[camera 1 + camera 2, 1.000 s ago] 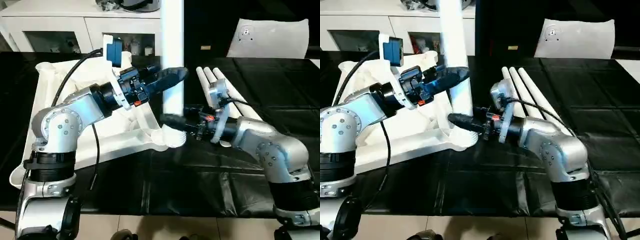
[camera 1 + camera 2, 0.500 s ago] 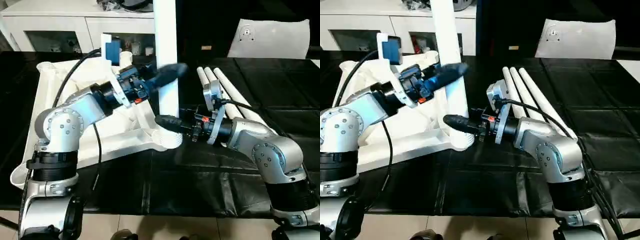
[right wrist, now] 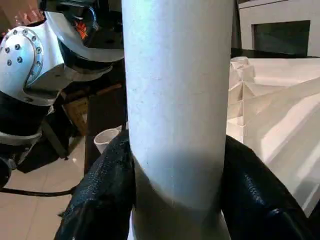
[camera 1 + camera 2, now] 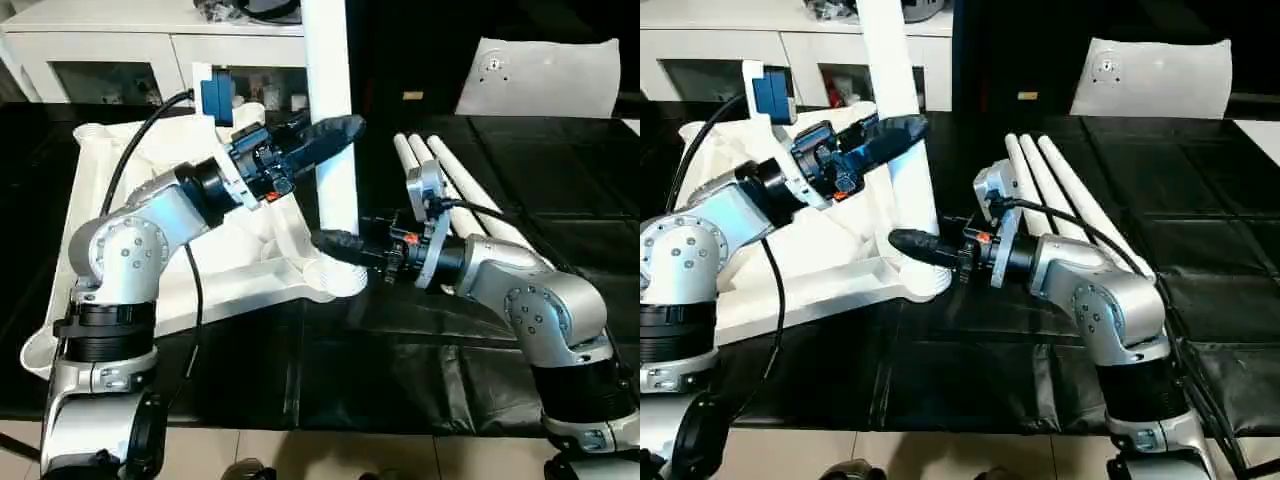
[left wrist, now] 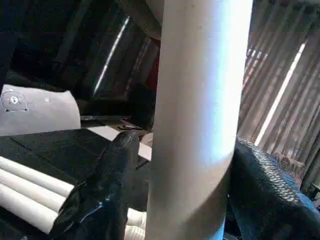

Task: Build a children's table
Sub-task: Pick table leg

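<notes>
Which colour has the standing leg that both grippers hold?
White. The standing leg shows it best in the left eye view.

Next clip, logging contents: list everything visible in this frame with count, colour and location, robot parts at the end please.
Table top: one, white, ribbed underside up, on the black surface at the robot's left.
Standing leg: one, white tube, upright in the top's near corner socket.
Loose legs: three, white, lying side by side at the right.
Black surface: one, under everything.
Cabinet: one, white, glass doors, behind at left.
Flat sheet: one, white with a round fitting, far right.
Left claw: black, around the standing leg, higher up.
Right claw: black, around the same leg near its base.
</notes>
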You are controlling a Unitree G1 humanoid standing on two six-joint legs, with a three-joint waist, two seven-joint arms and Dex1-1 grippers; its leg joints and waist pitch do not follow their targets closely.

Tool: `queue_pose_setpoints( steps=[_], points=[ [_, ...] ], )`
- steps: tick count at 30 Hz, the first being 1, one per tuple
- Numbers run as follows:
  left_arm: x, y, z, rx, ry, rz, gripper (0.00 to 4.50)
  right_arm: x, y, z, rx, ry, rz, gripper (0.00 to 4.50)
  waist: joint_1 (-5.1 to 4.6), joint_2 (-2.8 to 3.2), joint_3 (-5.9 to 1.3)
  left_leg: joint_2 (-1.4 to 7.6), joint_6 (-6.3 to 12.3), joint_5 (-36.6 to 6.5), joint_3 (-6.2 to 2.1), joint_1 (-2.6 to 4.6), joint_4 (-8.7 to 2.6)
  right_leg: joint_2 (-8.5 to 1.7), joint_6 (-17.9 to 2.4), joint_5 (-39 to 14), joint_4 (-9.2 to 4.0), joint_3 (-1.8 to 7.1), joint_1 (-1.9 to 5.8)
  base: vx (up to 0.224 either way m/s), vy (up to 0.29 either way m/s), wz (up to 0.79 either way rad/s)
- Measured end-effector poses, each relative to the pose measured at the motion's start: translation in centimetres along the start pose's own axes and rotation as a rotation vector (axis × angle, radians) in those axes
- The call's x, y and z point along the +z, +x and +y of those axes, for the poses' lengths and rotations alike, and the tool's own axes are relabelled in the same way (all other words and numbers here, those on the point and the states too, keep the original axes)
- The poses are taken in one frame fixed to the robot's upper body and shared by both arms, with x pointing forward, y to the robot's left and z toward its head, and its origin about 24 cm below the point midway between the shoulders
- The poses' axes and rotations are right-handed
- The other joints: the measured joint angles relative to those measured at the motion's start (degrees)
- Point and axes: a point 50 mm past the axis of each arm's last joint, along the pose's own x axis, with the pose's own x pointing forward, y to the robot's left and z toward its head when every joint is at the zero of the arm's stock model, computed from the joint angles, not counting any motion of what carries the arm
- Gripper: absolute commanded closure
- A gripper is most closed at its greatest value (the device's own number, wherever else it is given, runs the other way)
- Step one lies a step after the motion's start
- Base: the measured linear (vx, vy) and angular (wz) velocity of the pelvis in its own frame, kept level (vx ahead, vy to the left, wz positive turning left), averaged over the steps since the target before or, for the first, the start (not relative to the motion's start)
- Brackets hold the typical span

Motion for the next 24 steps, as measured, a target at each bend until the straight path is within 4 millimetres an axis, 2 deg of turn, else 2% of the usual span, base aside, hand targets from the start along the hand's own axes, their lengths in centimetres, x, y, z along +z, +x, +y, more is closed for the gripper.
queue_pose_setpoints(
  steps=[3, 5, 9, 20, 22, 24],
  points=[
    [0.0, 0.1, -0.1, -0.005, -0.002, -0.003, 2.07, 0.0, 0.0, 0.0, -0.009, 0.0, 0.0, 2.58, 0.0, 0.0, 0.0, 0.0, 0.0, 0.0, 0.0, 0.0, 0.0, 0.0, 0.0, 0.0, 0.0, 0.0, 0.0, 0.0, 0.0, 0.0],
    [0.0, 0.1, -0.1, -0.004, -0.001, -0.003, 2.43, 0.0, 0.0, -0.1, -0.011, -0.001, 0.0, 2.58, 0.0, 0.0, 0.0, 0.0, 0.0, 0.0, 0.0, 0.0, 0.0, 0.0, 0.0, 0.0, 0.0, 0.0, 0.0, 0.0, 0.0, 0.0],
    [-0.1, 0.0, -0.1, 0.011, -0.002, -0.007, 2.64, 0.0, 0.0, -0.1, -0.012, -0.001, 0.001, 2.59, 0.01, 0.0, 0.0, 0.0, 0.0, 0.0, 0.0, 0.0, 0.0, 0.0, 0.01, -0.01, 0.0, 0.0, 0.0, 0.0, 0.0, 0.0],
    [-0.2, 0.0, -0.1, 0.042, 0.001, -0.024, 2.69, -0.1, 0.2, -0.2, -0.033, -0.017, -0.003, 2.59, 0.01, 0.0, 0.0, 0.0, 0.0, 0.0, 0.0, -0.01, 0.0, 0.0, 0.01, 0.0, 0.0, 0.0, 0.0, 0.0, 0.0, 0.0],
    [-0.1, 0.0, 0.1, 0.079, 0.011, -0.034, 2.69, -0.1, 0.7, -0.5, -0.059, -0.024, -0.007, 1.89, -0.04, 0.0, 0.0, 0.0, 0.0, 0.01, 0.0, -0.01, 0.0, 0.0, 0.01, 0.0, 0.01, -0.01, -0.01, 0.0, 0.0, 0.0],
    [0.0, -0.1, 0.7, 0.157, 0.042, -0.048, 2.69, 0.2, 1.4, -1.0, -0.119, -0.028, -0.021, 1.86, -0.22, -0.01, 0.0, 0.0, -0.03, 0.03, 0.0, 0.0, 0.0, 0.0, 0.05, 0.0, 0.0, 0.0, -0.02, 0.0, 0.0, 0.0]
  ],
)
